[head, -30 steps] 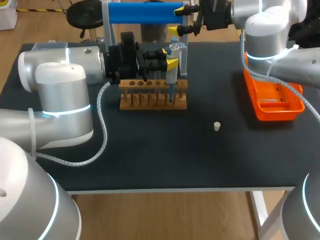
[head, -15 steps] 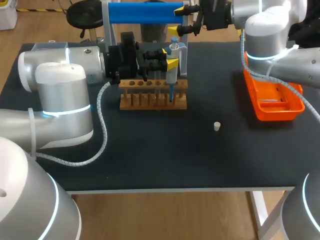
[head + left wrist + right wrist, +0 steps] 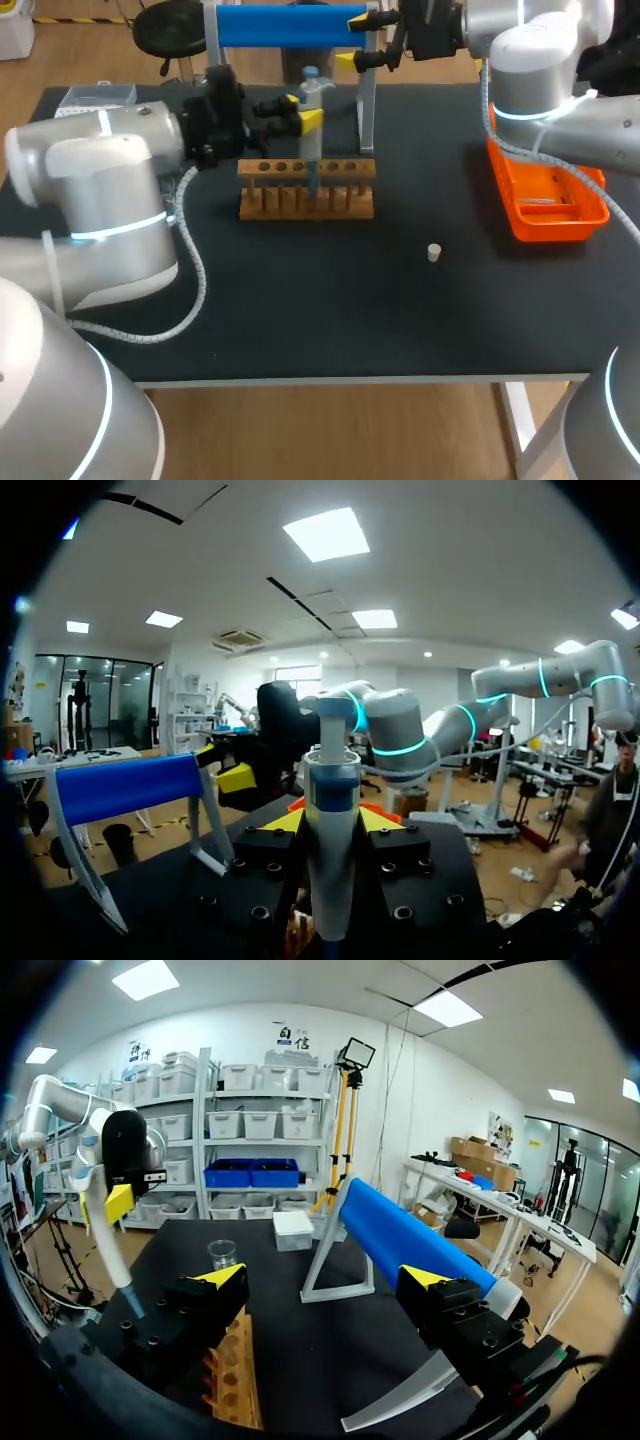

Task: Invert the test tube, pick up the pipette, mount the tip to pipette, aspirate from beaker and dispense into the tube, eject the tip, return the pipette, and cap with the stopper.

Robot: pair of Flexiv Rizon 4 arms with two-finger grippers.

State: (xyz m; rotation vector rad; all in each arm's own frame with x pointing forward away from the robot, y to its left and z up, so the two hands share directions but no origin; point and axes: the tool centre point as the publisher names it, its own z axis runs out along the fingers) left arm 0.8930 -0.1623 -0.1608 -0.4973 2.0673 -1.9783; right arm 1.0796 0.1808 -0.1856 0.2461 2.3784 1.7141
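Above the wooden rack (image 3: 270, 205), my left gripper (image 3: 303, 110) clamps the pipette (image 3: 311, 135) upright, its lower end close over the holes. A careless sideways sweep could clip the rack. My right gripper (image 3: 354, 40) hangs spread and empty by the blue stand (image 3: 290, 25).

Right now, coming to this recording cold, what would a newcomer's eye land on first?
The left gripper, shut on a blue-topped pipette, holds it upright over the wooden test tube rack. Behind them a bright blue cylinder lies across a grey stand. At the right sits an orange tray, and a small white stopper lies alone between rack and tray, nearer the camera.
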